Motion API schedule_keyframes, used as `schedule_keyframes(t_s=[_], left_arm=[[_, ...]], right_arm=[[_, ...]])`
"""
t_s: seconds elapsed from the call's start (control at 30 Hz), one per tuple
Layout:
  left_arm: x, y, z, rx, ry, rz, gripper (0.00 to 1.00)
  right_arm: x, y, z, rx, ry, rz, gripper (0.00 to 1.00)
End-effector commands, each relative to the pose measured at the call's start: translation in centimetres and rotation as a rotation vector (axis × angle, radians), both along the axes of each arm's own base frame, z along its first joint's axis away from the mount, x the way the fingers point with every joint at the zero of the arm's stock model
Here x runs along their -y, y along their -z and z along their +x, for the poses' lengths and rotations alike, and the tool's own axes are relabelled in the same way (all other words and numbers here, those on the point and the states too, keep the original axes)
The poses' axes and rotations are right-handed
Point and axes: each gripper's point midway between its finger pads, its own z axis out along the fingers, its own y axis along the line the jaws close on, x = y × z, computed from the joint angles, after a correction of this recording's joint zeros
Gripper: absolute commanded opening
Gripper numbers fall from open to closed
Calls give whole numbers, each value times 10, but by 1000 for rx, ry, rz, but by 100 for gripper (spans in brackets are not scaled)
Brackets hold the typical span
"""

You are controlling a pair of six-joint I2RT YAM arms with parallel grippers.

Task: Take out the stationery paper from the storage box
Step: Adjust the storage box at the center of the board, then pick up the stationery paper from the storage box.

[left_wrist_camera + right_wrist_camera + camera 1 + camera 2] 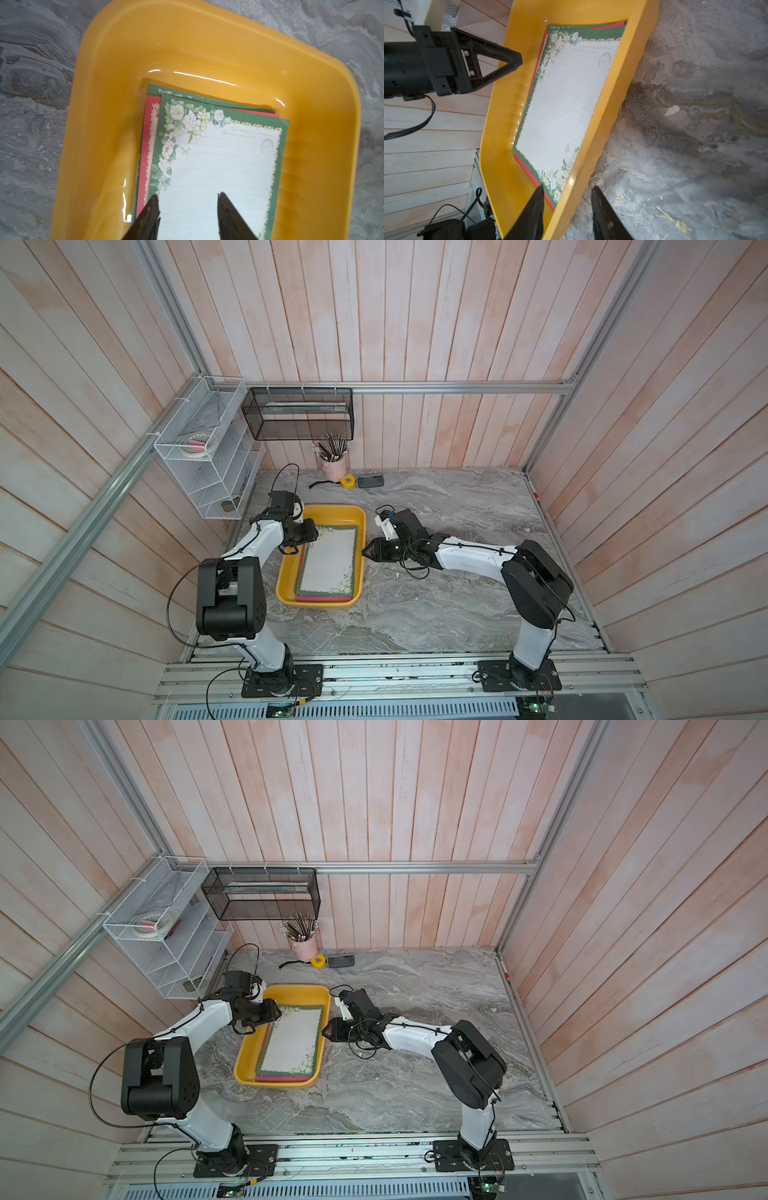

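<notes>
The yellow storage box (332, 512) (291, 990) sits left of the table's centre. The stationery paper (330, 558) (293, 1038) is stacked inside it, a green-bordered white lined sheet (218, 162) on top of red and green ones. My left gripper (188, 197) (309, 533) hovers open above the top sheet's far left part, nothing between its fingers. My right gripper (568, 188) (365, 551) is open by the box's right rim (593, 133), about midway along it.
At the back stand a pink cup of pencils (334, 466), a yellow tape measure (348, 481) and a dark device (371, 481). A black mesh basket (297, 412) and a white wire rack (208, 456) hang on the wall behind and to the left.
</notes>
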Motion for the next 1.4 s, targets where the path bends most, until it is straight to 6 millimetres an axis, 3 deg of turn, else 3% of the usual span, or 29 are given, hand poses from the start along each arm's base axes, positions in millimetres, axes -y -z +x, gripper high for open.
schedule_keyframes(t_s=[0.0,1.37], left_arm=[[-1,16,-7,-48,17,34,48],[0,53,-17,-175,48,158,52]], right_arm=[[-7,5,-4,-17,-15,14,40],[-19,9,-4,-40,-44,19,36]])
